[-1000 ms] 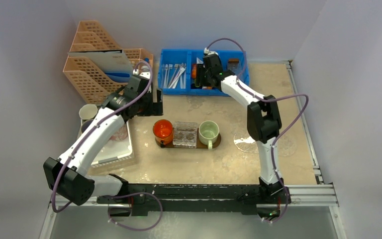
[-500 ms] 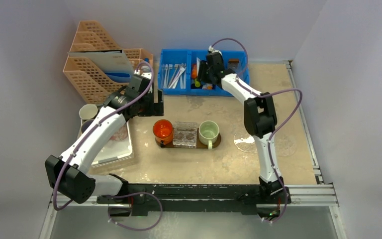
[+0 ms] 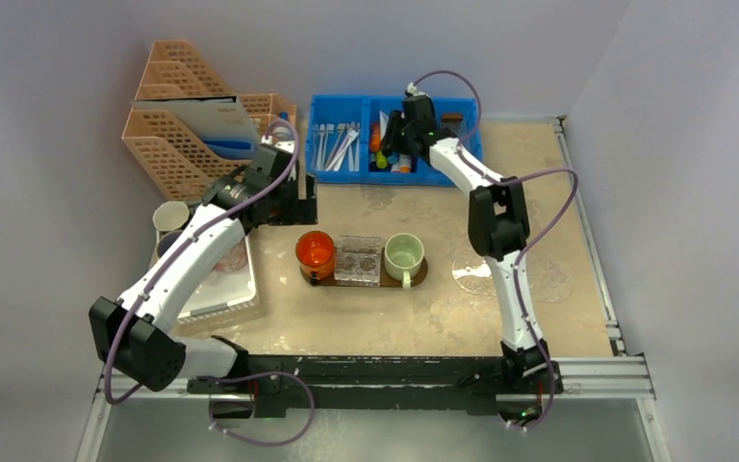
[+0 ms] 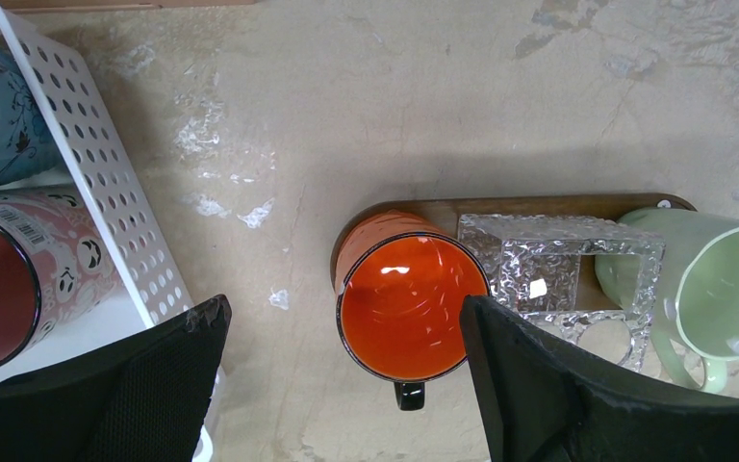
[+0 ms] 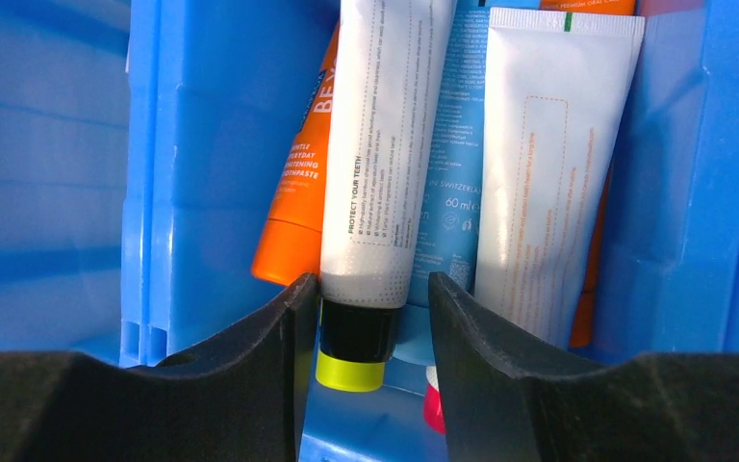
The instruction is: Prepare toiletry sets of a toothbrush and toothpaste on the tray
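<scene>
Now the right gripper [image 5: 373,300] is straddling the cap end of the white toothpaste tube [image 5: 380,144] in the blue bin [image 5: 212,144], fingers narrow, not quite clamped, tube running lengthwise between them; the left gripper [image 4: 342,318] is hovering wide open.

Narrow blue bin [image 5: 58,144], white tube [image 5: 385,144] hemmed by orange tube [image 5: 298,192], probably touching.

Two arms extended forward
left arm [image 3: 192,260] bent, left gripper [image 4: 346,385] facing down, jaws wide; right arm [image 3: 496,221] stretched far, right gripper [image 5: 373,375] jaws partly apart
</scene>
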{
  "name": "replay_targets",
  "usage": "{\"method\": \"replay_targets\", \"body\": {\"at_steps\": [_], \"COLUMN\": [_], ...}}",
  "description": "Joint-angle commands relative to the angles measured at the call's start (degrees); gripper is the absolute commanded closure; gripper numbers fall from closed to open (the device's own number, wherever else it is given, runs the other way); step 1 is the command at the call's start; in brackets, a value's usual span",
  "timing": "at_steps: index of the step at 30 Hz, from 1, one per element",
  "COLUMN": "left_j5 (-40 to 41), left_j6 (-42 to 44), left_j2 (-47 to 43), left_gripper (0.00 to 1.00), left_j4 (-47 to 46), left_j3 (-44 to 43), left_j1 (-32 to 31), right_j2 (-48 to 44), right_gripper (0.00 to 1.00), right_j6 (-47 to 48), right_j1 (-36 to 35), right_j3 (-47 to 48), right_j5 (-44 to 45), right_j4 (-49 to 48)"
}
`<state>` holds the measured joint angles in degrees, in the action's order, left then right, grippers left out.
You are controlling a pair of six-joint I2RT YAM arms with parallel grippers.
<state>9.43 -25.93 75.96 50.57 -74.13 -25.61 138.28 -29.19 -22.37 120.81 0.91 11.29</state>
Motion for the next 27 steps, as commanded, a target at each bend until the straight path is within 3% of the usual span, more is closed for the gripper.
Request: {"method": "replay_targets", "body": {"at_steps": [1, 10, 19, 27], "left_j5": [0.41, -0.16, -0.64, -0.94], "left_j6": [-0.39, -0.90, -1.50, -1.88], "left_j2": [0.05, -0.02, -0.12, -0.38], "left_gripper": [0.12, 0.12, 0.12, 0.12], "left_j4": [-0.38, -0.38, -0.38, -0.80], "left_j3": [-1.46, -1.41, -1.11, -1.10], "left_j1": [0.29, 0.29, 0.29, 0.29], "right_j2": [-0.06, 0.43, -5.75, -14.30], "right_gripper": [0.51, 0.52, 0.80, 0.87], "right_j6": [-1.22, 4.36, 7.00, 7.82], "right_j1": [-0.31, -0.46, -0.46, -0.44], "right_j3": [1.14, 3.13, -4.49, -10.80], "right_j5": [-2.97, 1.05, -0.78, -2.55], "right_j4": [0.31, 7.14, 5.43, 5.54]}}
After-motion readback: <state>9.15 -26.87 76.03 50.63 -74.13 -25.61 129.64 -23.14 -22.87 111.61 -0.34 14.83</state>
